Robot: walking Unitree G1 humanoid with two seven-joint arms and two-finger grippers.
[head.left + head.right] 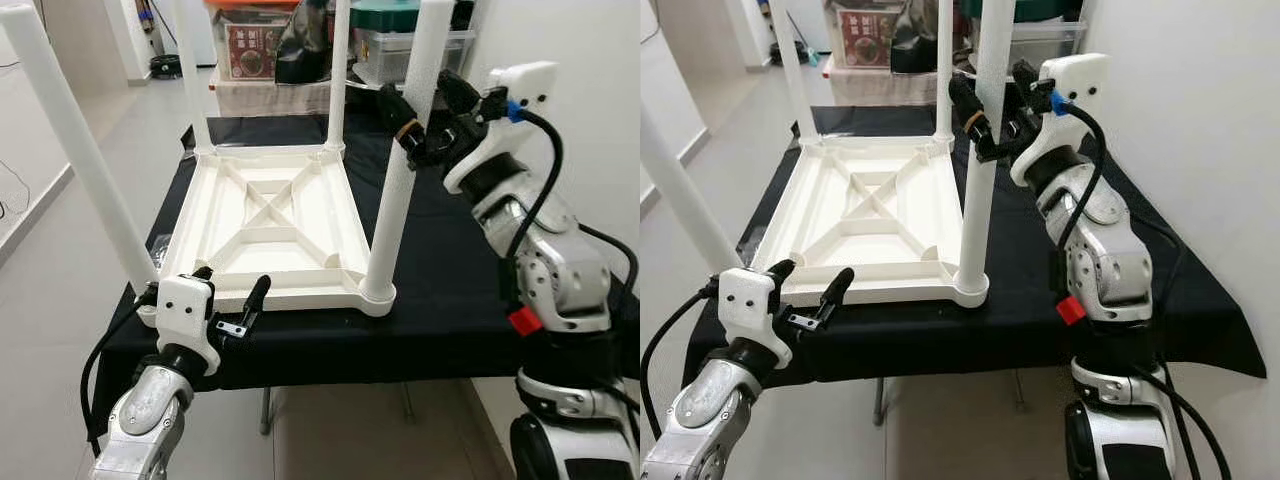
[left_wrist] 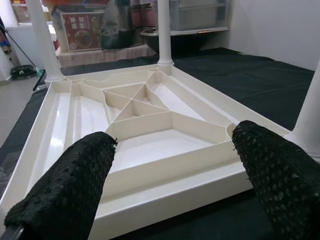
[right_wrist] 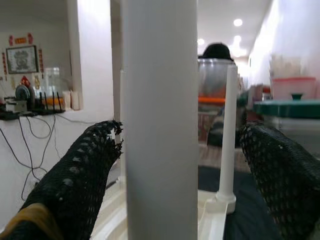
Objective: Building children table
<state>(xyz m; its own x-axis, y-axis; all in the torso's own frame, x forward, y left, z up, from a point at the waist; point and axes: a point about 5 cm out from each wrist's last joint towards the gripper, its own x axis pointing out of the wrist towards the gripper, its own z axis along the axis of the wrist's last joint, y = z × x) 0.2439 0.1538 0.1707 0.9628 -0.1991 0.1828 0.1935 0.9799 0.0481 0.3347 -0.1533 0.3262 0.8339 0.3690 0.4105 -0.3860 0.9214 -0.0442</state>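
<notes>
A white children's table top lies upside down on a black-covered table, its ribbed underside up. Two legs stand at the far corners: the far left leg and the far right leg. The near right leg stands upright in its corner socket. My right gripper is open around its upper part, one finger on each side. The near left leg leans outward from its corner. My left gripper is open at the top's front edge, holding nothing.
Storage boxes and clear bins are stacked behind the black table. A white wall runs close along the right. Open tiled floor lies to the left. The black table's front edge is just in front of me.
</notes>
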